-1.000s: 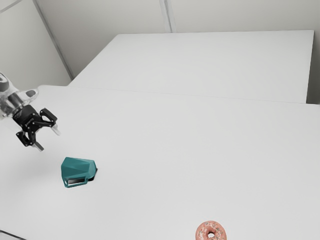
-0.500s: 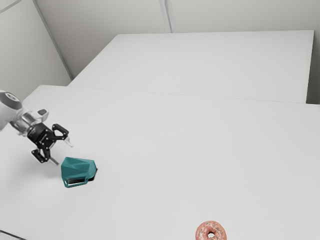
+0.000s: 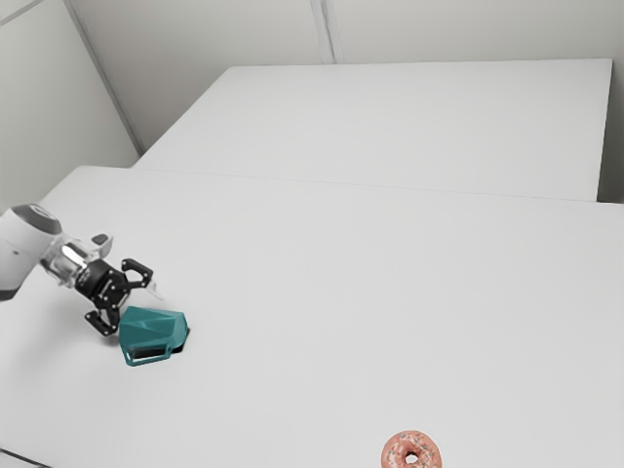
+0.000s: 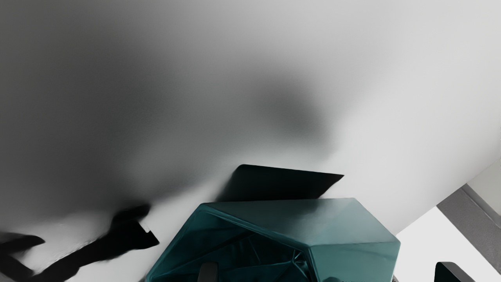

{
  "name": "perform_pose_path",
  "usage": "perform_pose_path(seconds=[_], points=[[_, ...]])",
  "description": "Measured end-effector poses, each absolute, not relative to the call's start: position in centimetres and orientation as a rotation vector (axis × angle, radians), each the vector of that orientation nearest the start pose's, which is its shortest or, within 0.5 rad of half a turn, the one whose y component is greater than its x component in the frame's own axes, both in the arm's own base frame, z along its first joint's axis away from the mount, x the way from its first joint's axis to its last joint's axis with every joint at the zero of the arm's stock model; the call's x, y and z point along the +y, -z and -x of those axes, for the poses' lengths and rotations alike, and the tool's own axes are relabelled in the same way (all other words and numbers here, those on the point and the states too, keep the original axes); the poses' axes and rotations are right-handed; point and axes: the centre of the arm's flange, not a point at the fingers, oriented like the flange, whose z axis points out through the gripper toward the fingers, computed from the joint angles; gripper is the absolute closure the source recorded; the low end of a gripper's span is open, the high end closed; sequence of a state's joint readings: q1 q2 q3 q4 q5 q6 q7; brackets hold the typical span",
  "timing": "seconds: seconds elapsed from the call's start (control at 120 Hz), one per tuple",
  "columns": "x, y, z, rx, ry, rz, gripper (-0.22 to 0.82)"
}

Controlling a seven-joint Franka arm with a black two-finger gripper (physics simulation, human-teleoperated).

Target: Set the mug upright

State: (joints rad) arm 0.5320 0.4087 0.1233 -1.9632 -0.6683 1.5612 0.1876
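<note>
Mug (image 3: 153,333), just one, is lying sideways beside one gripper (image 3: 142,308).
Two fingers (image 4: 208,273) are standing spread, one doughnut (image 3: 393,455) lying apart.

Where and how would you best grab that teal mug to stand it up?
I'd pinch the mug's side wall at the rim, coming from the arm's side, one finger inside and one outside: it lies on its side, mouth facing that way.

Exterior looks down from afar, wrist close, sharing the mug (image 3: 153,331).
</note>
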Motion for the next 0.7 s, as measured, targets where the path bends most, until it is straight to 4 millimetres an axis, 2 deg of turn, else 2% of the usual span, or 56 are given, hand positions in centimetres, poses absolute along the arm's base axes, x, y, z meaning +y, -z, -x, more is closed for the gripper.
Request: perform_pose_path(seconds=[0.033,0.2,0.308,0.467,0.7], points=[[26.6,-24.9,-46.0,0.832,0.561,-2.072,0.05],[26.7,-25.3,-46.2,0.828,0.551,-2.082,0.48],[26.7,-25.9,-46.4,0.820,0.539,-2.094,0.62],[25.8,-27.4,-47.4,0.783,0.516,-2.117,0.72],[25.3,-28.3,-47.8,0.769,0.510,-2.134,0.76]])
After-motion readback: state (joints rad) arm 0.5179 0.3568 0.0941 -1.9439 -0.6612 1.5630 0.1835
